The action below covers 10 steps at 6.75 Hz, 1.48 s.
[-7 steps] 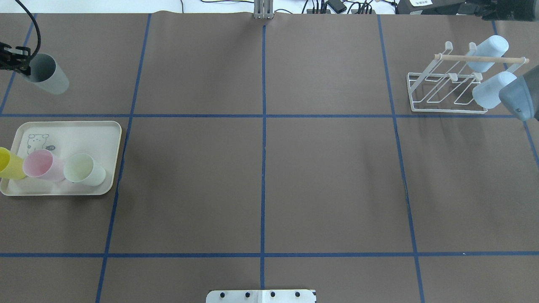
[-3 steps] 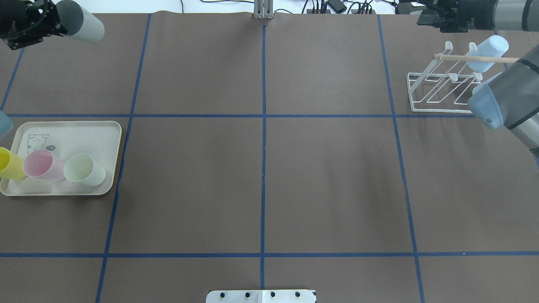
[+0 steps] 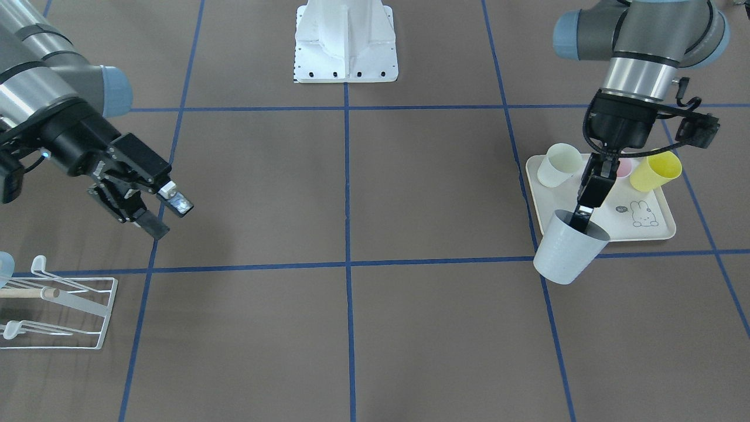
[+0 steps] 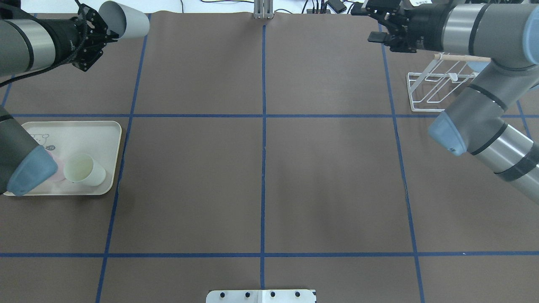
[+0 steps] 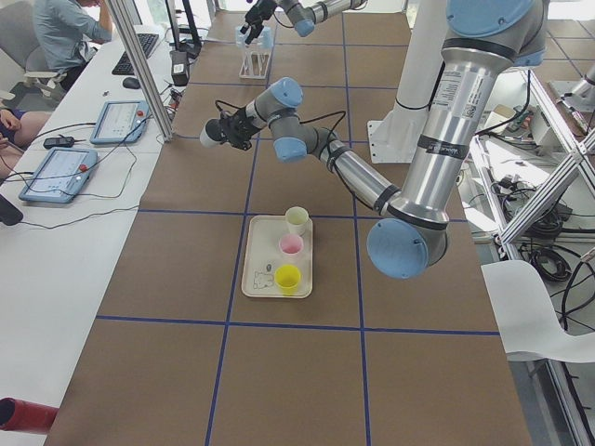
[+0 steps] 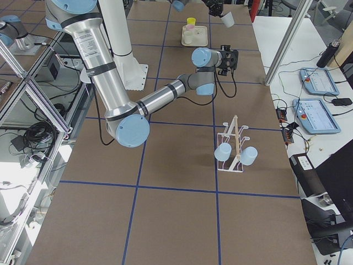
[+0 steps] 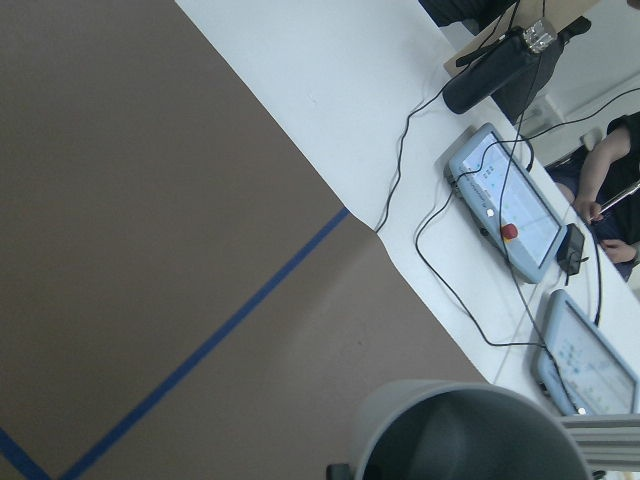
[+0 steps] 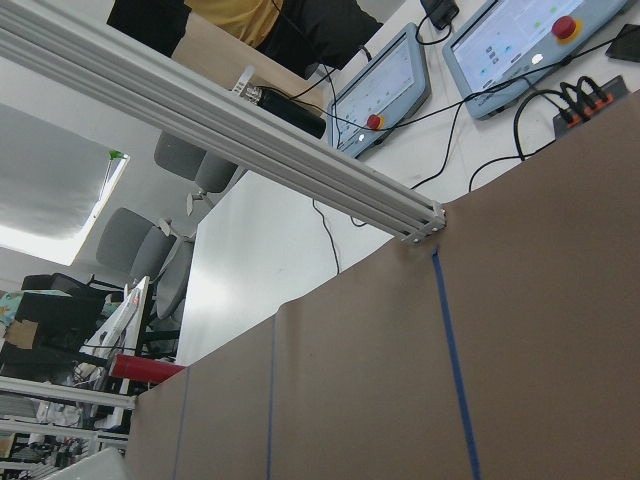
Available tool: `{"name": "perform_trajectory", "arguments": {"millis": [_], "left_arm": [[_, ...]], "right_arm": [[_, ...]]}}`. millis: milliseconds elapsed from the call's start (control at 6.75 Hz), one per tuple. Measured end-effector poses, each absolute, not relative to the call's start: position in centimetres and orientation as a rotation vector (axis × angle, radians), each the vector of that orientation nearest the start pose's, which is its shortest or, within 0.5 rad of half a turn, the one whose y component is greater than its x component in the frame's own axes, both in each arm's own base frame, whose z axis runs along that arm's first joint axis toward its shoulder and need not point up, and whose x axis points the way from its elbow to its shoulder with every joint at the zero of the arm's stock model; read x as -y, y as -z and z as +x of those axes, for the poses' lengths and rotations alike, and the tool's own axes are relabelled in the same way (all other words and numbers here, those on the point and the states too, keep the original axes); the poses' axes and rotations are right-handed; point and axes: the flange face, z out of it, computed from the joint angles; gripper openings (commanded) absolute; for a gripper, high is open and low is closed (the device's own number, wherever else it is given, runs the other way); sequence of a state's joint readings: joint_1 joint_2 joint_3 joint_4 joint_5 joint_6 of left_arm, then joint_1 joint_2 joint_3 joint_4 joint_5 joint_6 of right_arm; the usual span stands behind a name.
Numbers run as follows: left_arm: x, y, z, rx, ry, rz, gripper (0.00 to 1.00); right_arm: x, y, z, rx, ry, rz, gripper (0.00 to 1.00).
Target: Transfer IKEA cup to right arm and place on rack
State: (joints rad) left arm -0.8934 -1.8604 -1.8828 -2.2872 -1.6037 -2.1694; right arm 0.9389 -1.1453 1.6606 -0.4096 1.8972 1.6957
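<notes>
The IKEA cup (image 3: 567,251) is pale grey and hangs tilted in the air, its mouth towards my left gripper (image 3: 581,218), which is shut on its rim with one finger inside. Seen from overhead, the cup (image 4: 129,23) and left gripper (image 4: 105,28) are over the table's far left edge. The left wrist view shows the cup's rim (image 7: 462,432). My right gripper (image 3: 159,214) is open and holds nothing, in the air beside the rack (image 3: 35,291). In the overhead view the right gripper (image 4: 371,24) is at the far right. The white wire rack (image 6: 235,144) carries two light-blue cups.
A cream tray (image 4: 84,139) at the left holds a pale green cup (image 4: 86,169); pink and yellow cups (image 3: 655,171) stand beside it. My left forearm covers part of the tray from overhead. People, tablets and cables are on the white bench (image 5: 84,158) beyond the table.
My left gripper has lifted the grey cup and carried it rightward along the far edge. My right arm has swung in from the right edge, its gripper now left of the rack.
</notes>
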Motion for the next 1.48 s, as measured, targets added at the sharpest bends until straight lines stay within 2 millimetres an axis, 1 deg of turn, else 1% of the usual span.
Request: {"name": "perform_trajectory", "arguments": {"millis": [148, 445, 593, 741, 889, 1037, 1186, 1334, 1482], "left_arm": [[51.0, -26.3, 26.2, -1.573, 1.315, 0.096, 0.0], [47.9, -24.2, 28.0, -1.866, 1.418, -0.08, 0.0], [46.0, -23.6, 29.2, -2.001, 1.442, -0.158, 0.0], [44.1, -23.6, 30.6, -2.118, 1.456, -0.228, 0.0], [42.2, -24.0, 32.4, -2.21, 1.469, -0.291, 0.0], [40.6, -24.3, 34.4, -2.261, 1.477, -0.34, 0.0], [39.5, -24.1, 36.3, -2.284, 1.474, -0.38, 0.0], [38.8, -23.6, 38.1, -2.288, 1.466, -0.407, 0.0], [38.2, -23.2, 39.4, -2.281, 1.455, -0.428, 0.0]], "right_arm": [[53.6, -22.4, -28.9, 1.695, -0.546, 0.404, 1.0], [52.2, -18.7, -31.2, 1.783, -0.569, 0.328, 1.0], [51.1, -17.3, -32.3, 1.827, -0.571, 0.31, 1.0], [49.5, -16.4, -33.8, 1.886, -0.576, 0.295, 1.0], [47.4, -15.8, -35.9, 1.961, -0.59, 0.275, 1.0], [45.3, -15.3, -37.8, 2.022, -0.606, 0.258, 1.0], [43.8, -14.6, -39.3, 2.065, -0.621, 0.248, 1.0], [42.8, -13.9, -40.4, 2.09, -0.633, 0.24, 1.0], [42.2, -13.6, -41.1, 2.098, -0.638, 0.233, 1.0]]}}
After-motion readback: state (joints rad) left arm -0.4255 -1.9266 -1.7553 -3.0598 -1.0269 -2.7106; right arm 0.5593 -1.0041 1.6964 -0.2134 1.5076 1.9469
